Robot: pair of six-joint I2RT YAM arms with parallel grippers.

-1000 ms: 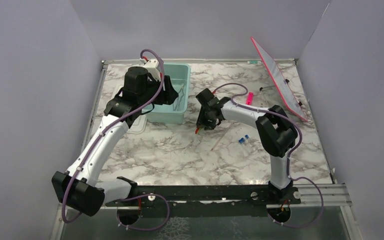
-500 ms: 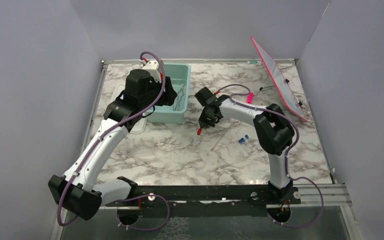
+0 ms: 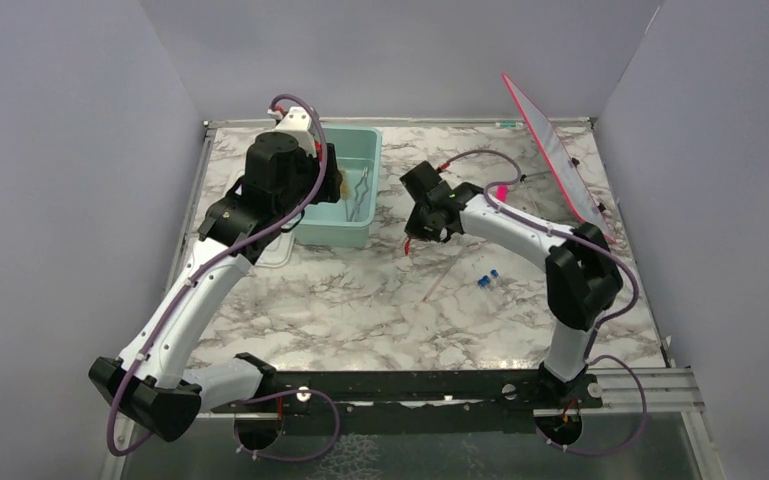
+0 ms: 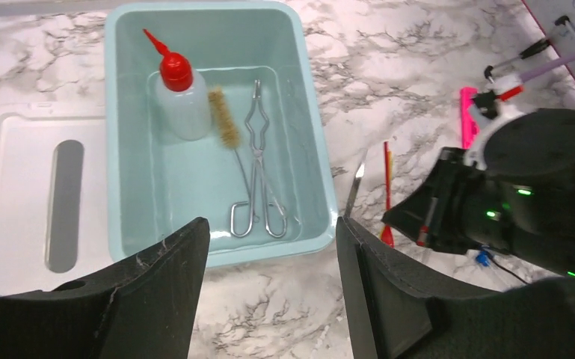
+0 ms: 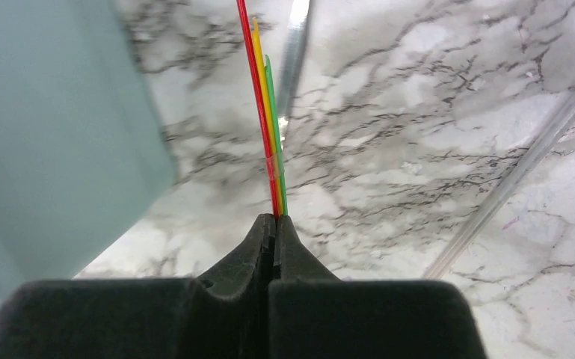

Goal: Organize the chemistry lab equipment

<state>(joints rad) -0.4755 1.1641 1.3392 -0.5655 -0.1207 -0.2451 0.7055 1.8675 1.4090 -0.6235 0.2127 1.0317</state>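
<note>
The teal tub [image 4: 120, 149] holds a squeeze bottle with a red nozzle [image 4: 182, 105], a bristle brush [image 4: 224, 127] and wire tongs [image 4: 258, 172]. My left gripper [image 4: 271, 224] hangs open above the tub's near wall, with nothing between its fingers. My right gripper [image 5: 274, 221] is shut on a thin bundle of red, yellow and green sticks [image 5: 265, 112], just right of the tub [image 3: 360, 232]. The bundle's red tip [image 3: 409, 245] hangs below the right gripper [image 3: 422, 232]. A clear rod [image 3: 438, 278] and two blue-capped vials [image 3: 487, 279] lie on the marble.
The white lid [image 4: 15, 194] lies flat left of the tub. A silvery thin rod [image 4: 355, 183] rests beside the tub's right wall. A pink strip [image 3: 500, 195] lies behind the right arm. A pink-framed board [image 3: 555, 150] leans at the back right.
My right gripper has shut on the coloured bundle and raised it, shifting slightly right and back. The left arm has drawn up and back over the tub, its jaws a little wider.
</note>
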